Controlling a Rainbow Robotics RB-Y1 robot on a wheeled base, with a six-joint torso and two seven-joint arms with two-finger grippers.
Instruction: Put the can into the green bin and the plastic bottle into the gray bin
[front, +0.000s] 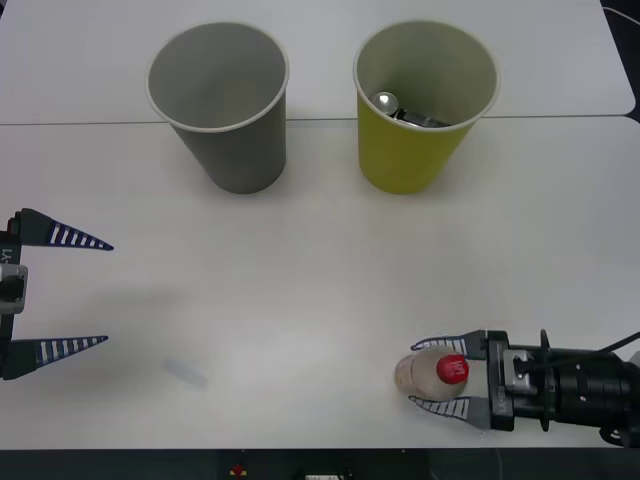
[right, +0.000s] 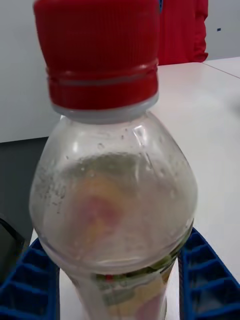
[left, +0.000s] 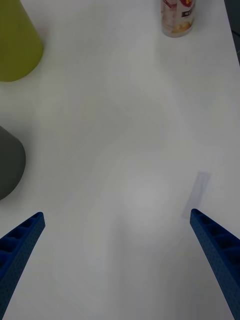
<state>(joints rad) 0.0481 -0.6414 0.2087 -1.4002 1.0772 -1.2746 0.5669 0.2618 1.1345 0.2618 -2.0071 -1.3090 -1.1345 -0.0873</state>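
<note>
The plastic bottle (front: 432, 373) is stood upright near the table's (front: 320, 280) front edge, toward the right corner – its long axis vertical, red cap up. It is flanked by the blue fingers (right: 207, 280) of the right gripper (front: 440, 375), which are seen at both sides of its body, closing on it. A pale label with unreadable print is worn. The can (front: 400, 110) is lain inside the green bin (front: 420, 110) at the back; the gray bin (front: 222, 105) is set beside it. The left gripper (front: 75, 292) is held released at the left edge
</note>
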